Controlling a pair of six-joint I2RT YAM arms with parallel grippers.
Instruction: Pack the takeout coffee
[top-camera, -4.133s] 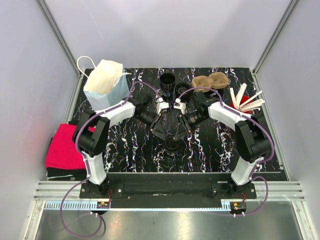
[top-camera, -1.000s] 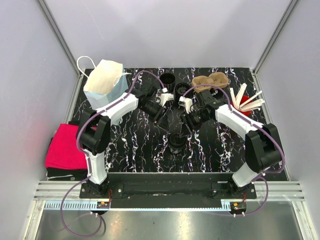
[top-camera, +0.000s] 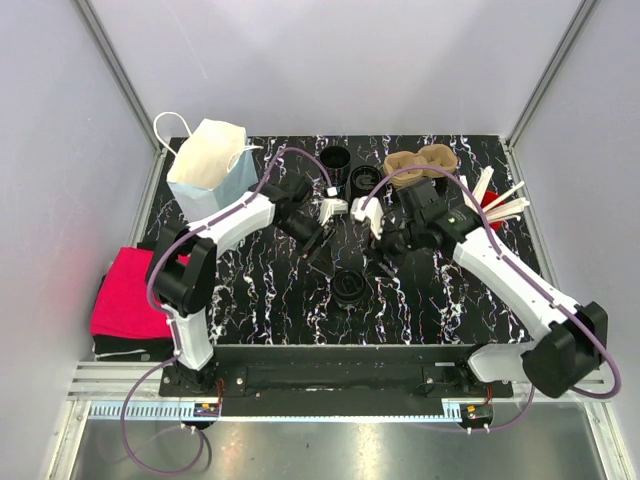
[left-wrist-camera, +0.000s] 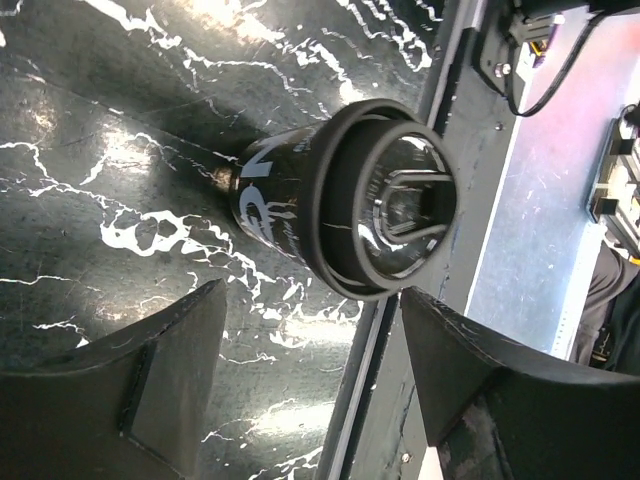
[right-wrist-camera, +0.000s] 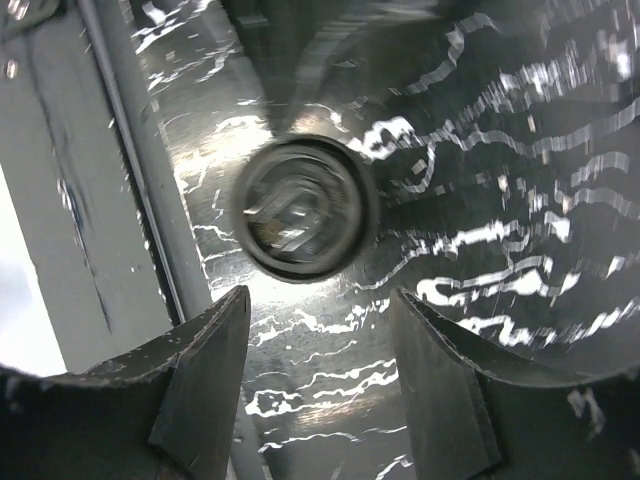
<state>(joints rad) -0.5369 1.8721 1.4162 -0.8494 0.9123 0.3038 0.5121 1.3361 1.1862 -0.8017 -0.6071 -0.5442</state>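
The left gripper (left-wrist-camera: 312, 300) and right gripper (right-wrist-camera: 320, 300) hang open, empty, above the lidded cup (top-camera: 350, 288); likely next, 1 closes around it for the carrier (top-camera: 422, 160).

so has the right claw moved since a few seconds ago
Yes. In the top view the right claw has pulled rightward, away from the lidded cup, toward the cardboard carrier.

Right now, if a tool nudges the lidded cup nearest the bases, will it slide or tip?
It probably tips: the cup narrows toward its base. Its glossy wall may slip in a loose grip. The lid looks seated, so spills seem unlikely.
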